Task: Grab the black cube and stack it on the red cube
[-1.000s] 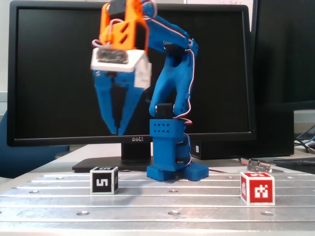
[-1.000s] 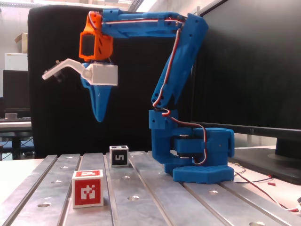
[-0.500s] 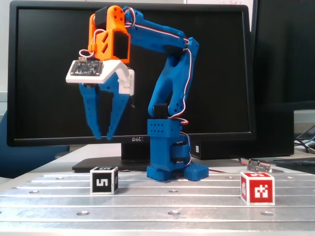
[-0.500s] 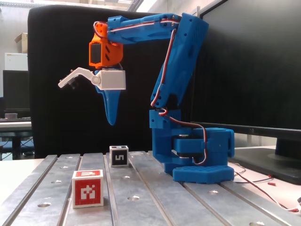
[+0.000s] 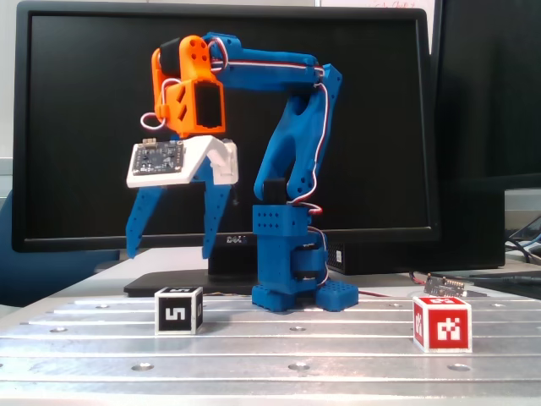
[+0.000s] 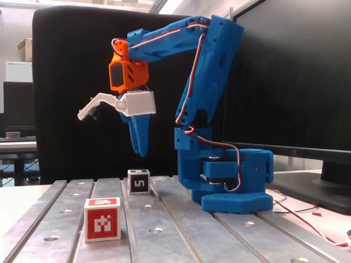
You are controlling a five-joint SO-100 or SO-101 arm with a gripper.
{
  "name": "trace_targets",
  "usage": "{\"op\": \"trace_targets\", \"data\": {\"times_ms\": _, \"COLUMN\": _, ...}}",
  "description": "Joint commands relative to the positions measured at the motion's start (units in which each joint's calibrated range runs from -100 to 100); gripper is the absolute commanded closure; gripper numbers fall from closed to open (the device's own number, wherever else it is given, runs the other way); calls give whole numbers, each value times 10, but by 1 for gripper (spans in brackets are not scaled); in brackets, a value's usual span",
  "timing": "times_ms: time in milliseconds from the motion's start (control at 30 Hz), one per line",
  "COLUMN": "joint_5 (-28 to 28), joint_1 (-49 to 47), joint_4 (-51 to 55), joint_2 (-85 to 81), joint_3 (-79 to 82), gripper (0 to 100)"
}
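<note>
Black cube [image 5: 178,310] [image 6: 139,181] resting flat on the grooved metal table [image 5: 279,355] [image 6: 181,230], white-bordered face with a "5"-like mark turned toward the camera in both fixed views. Untouched, nothing on top of it. Well apart from the red cube [image 5: 442,322] [image 6: 102,219], which sits upright on the same table: far to the right in a fixed view, nearer the camera and to the left in another fixed view. Red cube likewise free, white blocky pattern on its visible face.

Above the black cube, well clear of it, gripper [image 5: 169,252] [image 6: 139,152] pointing down, blue fingers spread wide apart in a fixed view, empty. In another fixed view only one blue finger plainly visible, the other probably hidden behind it. White camera mount [image 5: 182,161] [image 6: 118,103] and orange wrist section [image 5: 190,85] [image 6: 127,74] over the fingers. Blue arm [image 5: 296,127] [image 6: 211,71] arched up and over from its base [image 5: 292,283] [image 6: 230,189], bolted on the table behind and between the two cubes. Dark monitor [image 5: 84,127] [image 6: 71,82] as backdrop.
</note>
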Motion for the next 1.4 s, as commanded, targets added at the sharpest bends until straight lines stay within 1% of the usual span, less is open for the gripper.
{"op": "trace_targets", "data": {"times_ms": 0, "joint_5": -9, "joint_1": -1, "joint_4": -10, "joint_2": -4, "joint_3": -1, "gripper": 67}}
{"op": "trace_targets", "data": {"times_ms": 133, "joint_5": -10, "joint_1": -1, "joint_4": -10, "joint_2": 1, "joint_3": 3, "gripper": 67}}
{"op": "trace_targets", "data": {"times_ms": 233, "joint_5": -25, "joint_1": -4, "joint_4": -14, "joint_2": 1, "joint_3": 17, "gripper": 67}}
{"op": "trace_targets", "data": {"times_ms": 667, "joint_5": -40, "joint_1": -5, "joint_4": -116, "joint_2": -5, "joint_3": 134, "gripper": 67}}
{"op": "trace_targets", "data": {"times_ms": 833, "joint_5": -41, "joint_1": -5, "joint_4": -149, "joint_2": 1, "joint_3": 146, "gripper": 67}}
{"op": "trace_targets", "data": {"times_ms": 1100, "joint_5": -55, "joint_1": -28, "joint_4": -158, "joint_2": 1, "joint_3": 152, "gripper": 67}}
{"op": "trace_targets", "data": {"times_ms": 1367, "joint_5": -55, "joint_1": -28, "joint_4": -215, "joint_2": 1, "joint_3": 195, "gripper": 67}}
